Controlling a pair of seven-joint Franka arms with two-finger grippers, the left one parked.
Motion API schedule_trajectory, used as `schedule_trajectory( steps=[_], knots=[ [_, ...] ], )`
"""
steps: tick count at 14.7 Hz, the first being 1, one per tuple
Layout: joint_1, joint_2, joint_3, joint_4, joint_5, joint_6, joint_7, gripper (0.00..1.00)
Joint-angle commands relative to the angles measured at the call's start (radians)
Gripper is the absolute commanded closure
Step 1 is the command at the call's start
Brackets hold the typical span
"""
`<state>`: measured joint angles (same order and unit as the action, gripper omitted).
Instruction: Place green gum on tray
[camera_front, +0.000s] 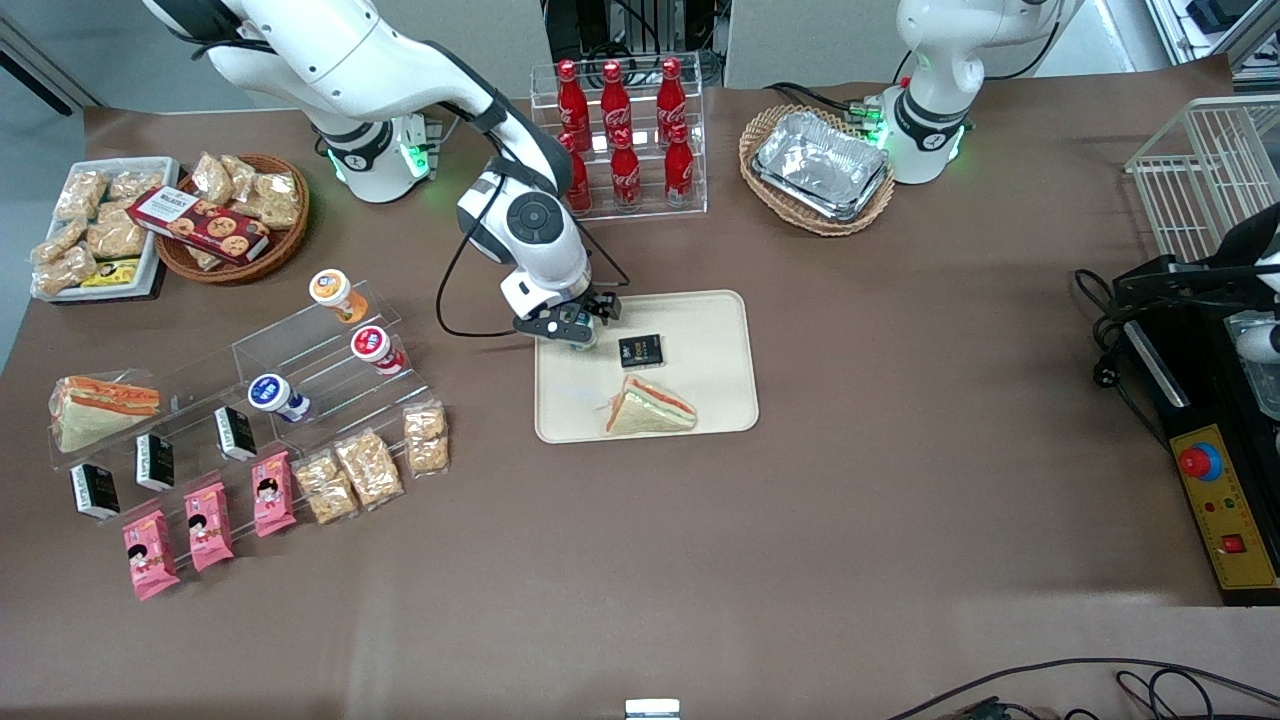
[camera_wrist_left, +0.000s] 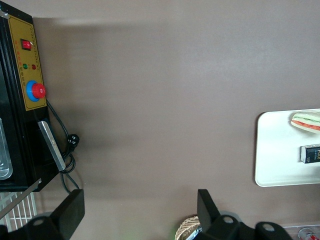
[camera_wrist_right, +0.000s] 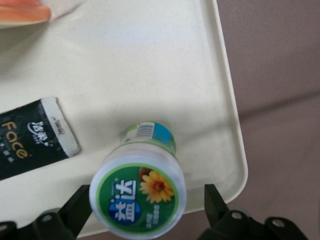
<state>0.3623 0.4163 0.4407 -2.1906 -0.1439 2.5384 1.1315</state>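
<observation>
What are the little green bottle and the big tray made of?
The small white green-lidded gum bottle, standing between the open gripper fingers, looks like glossy plastic: its lid shines. The flat beige tray seems matte speckled plastic, perhaps melamine.

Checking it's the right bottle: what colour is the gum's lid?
Green, with an orange flower, on the gum between the open gripper fingers; right wrist view.

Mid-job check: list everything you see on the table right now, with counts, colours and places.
green gum: 1, white with green lid, on tray between open fingers
tray: 1, beige, table centre
sandwich: 1, on tray, nearest front camera
black packet: 1, on tray beside gum
cola bottles: 6, red, clear rack
foil tray: 1, silver, in wicker basket
gripper: 1, open, over tray edge
</observation>
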Motion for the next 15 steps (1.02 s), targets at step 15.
schedule_trajectory(
  steps=[15],
  knots=[
    [-0.572, -0.349, -0.004, 0.333, 0.153, -0.665, -0.763, 0.0]
  ],
)
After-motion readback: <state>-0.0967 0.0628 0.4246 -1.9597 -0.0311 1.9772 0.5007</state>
